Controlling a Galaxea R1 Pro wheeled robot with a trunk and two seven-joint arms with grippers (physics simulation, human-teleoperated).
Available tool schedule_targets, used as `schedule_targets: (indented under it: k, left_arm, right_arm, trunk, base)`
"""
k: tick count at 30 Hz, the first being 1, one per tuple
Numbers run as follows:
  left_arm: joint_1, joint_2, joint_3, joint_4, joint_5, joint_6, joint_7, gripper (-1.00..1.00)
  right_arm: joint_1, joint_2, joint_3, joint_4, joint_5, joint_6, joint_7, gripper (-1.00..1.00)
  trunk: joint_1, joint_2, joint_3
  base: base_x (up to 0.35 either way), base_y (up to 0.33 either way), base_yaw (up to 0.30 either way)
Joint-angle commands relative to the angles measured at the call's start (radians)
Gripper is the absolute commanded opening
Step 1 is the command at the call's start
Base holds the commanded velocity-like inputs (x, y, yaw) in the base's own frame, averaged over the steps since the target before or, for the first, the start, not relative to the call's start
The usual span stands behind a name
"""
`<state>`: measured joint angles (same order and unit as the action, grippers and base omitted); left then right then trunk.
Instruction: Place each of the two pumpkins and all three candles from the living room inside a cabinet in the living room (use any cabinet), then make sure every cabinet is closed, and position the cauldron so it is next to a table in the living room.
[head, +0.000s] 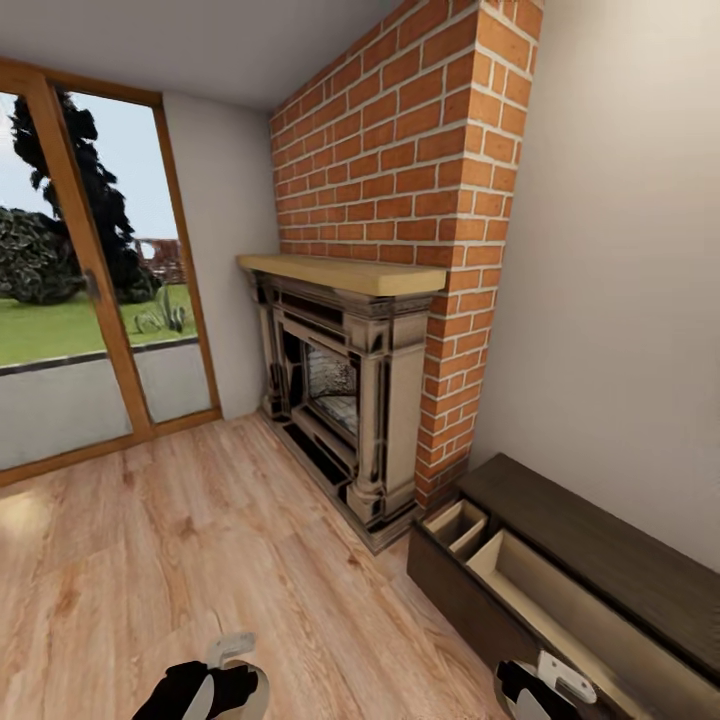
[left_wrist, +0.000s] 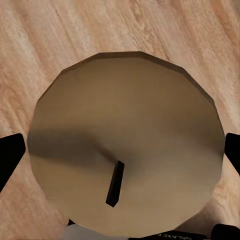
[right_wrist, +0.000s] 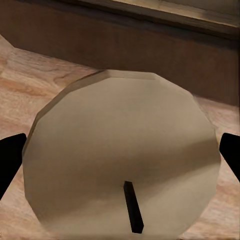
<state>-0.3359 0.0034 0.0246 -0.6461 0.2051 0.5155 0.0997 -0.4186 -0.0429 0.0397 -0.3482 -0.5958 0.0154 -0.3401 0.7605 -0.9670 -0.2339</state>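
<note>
Both jaws are pinching a candle each: left candle (left_wrist: 125, 145) between the left gripper (left_wrist: 120, 150) fingers, right candle (right_wrist: 122, 155) in the right gripper (right_wrist: 122, 160). The cabinet (head: 560, 590) sits open just ahead of the right jaws, so I'd say dropping them in, the pumpkins and the cauldron are all still left.

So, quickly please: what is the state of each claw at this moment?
Left claw: closed on a candle, wick end facing the camera.
Right claw: closed on another candle, near the open cabinet.
</note>
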Motion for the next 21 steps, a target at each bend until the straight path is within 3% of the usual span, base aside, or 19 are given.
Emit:
schedule_targets:
  k: [1,21]
  left_arm:
    - [0.000,0.000,0.000,0.000,0.001,0.000,0.000,-1.00]
    - [0.000,0.000,0.000,-0.001,0.001,0.000,0.000,-1.00]
  right_arm:
    - [0.000,0.000,0.000,0.000,0.001,0.000,0.001,-1.00]
    - [0.000,-0.003,0.000,0.000,0.000,0.002,0.001,-1.00]
  trunk:
    - [0.000,0.000,0.000]
    - [0.000,0.000,0.000]
  base:
    - [0.000,0.287,-0.277]
    - [0.000,0.272,-0.277]
